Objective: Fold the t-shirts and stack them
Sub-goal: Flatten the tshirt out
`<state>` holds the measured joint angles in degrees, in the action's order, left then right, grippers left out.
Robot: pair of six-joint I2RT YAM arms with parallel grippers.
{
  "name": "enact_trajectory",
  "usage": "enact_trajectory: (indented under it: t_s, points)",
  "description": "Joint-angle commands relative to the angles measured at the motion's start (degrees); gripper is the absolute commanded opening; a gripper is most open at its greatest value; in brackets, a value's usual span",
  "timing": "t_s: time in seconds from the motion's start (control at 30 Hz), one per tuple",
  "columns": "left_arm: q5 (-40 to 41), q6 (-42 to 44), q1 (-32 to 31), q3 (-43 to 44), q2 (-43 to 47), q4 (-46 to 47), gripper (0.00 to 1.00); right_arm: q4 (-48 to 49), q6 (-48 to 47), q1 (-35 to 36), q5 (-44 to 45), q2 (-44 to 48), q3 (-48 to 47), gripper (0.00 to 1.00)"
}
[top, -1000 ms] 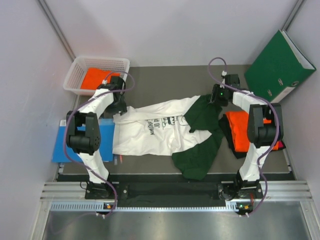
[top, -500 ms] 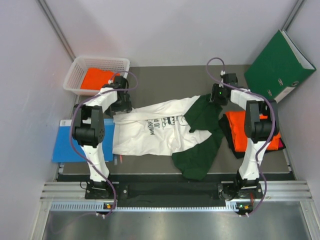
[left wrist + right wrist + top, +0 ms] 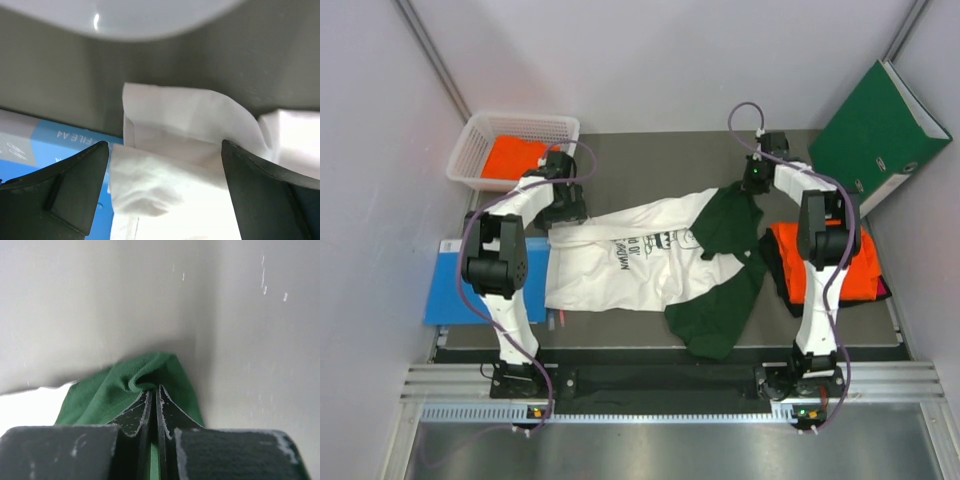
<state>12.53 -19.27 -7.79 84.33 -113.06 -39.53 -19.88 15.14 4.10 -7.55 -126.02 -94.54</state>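
A white t-shirt (image 3: 630,265) with dark green sleeves and a dark chest print lies spread across the mat. My left gripper (image 3: 563,208) hovers open over its left hem corner; in the left wrist view the folded white cloth (image 3: 175,150) lies between the wide-apart fingers (image 3: 75,185). My right gripper (image 3: 752,186) is shut on the far corner of the green sleeve (image 3: 725,225), and the right wrist view shows green cloth (image 3: 120,385) pinched at the closed tips (image 3: 156,390). A folded orange t-shirt (image 3: 825,262) rests on a black one (image 3: 778,262) at the right.
At the back left stands a white basket (image 3: 470,150) holding another orange shirt (image 3: 513,156). A green binder (image 3: 875,135) leans at the back right. A blue book (image 3: 480,285) lies under the shirt's left edge, also visible from the left wrist (image 3: 55,142).
The right gripper has closed on the green sleeve corner and shifted slightly toward the back. The left arm has barely moved and its gripper stays open.
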Motion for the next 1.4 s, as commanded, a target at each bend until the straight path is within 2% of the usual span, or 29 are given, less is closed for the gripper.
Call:
enact_trajectory:
  t_s: [0.0, 0.23, 0.33, 0.5, 0.57, 0.6, 0.67, 0.7, 0.73, 0.8, 0.9, 1.07, 1.33, 1.37]
  points:
    - [-5.05, 0.81, -0.91, -0.93, 8.36, 3.84, 0.99, -2.18, 0.50, -1.55, 2.19, -3.79, -9.06, 0.00]
    - [-6.73, 1.60, -2.58, -2.24, 11.10, 4.72, 0.99, -4.11, 2.62, -3.66, 1.23, -11.26, -25.66, 0.00]
    - [-6.74, 1.78, -2.93, -1.72, 10.31, 4.46, 0.99, -3.77, 2.79, -5.40, 1.31, -13.99, -29.89, 0.00]
    - [-4.72, 1.43, -3.02, -0.40, 7.25, 3.58, 0.99, -1.74, 2.79, -5.68, -2.02, -14.78, -30.61, 0.00]
    - [-3.67, 0.99, -3.02, 0.74, 5.92, 3.58, 0.99, -2.36, 2.97, -5.68, -4.22, -13.91, -29.04, 0.04]
    - [-3.75, 0.90, -2.93, 1.27, 4.35, 3.15, 0.99, -2.36, 3.14, -5.68, -4.66, -13.21, -27.81, 0.16]
    - [-4.18, -0.32, -2.93, 3.20, 2.06, 2.35, 0.99, -0.52, 3.85, -5.86, -6.50, -9.36, -21.24, 0.31]
    - [-4.62, -0.68, -2.93, 3.55, 1.70, 2.26, 0.99, 0.79, 4.37, -5.94, -7.64, -7.60, -15.03, 0.41]
    - [-5.15, -1.03, -2.84, 3.29, 1.44, 2.87, 0.99, 2.72, 5.25, -6.03, -8.35, -5.58, -11.49, 0.43]
    - [-6.90, -2.18, -2.58, 1.55, 1.61, 4.45, 0.92, 8.52, 5.87, -6.03, -8.88, 0.49, -2.02, 0.52]
    - [-8.92, -2.44, -2.58, 0.66, 1.35, 7.01, 0.89, 10.04, 6.22, -5.94, -9.32, 5.34, 3.47, 0.57]
    - [-7.62, -2.88, -2.67, 2.68, 0.20, 4.20, 0.99, 6.70, 4.82, -5.94, -9.06, 6.22, 3.40, 0.58]
    - [-6.47, -1.74, -2.67, -2.24, 6.70, 3.85, 0.99, 2.31, 4.29, -4.89, -9.24, 11.39, 5.68, 0.59]
    - [-6.04, -1.56, -2.67, -3.03, 7.58, 3.84, 0.99, 1.78, 4.20, -4.72, -9.24, 12.28, 7.34, 0.71]
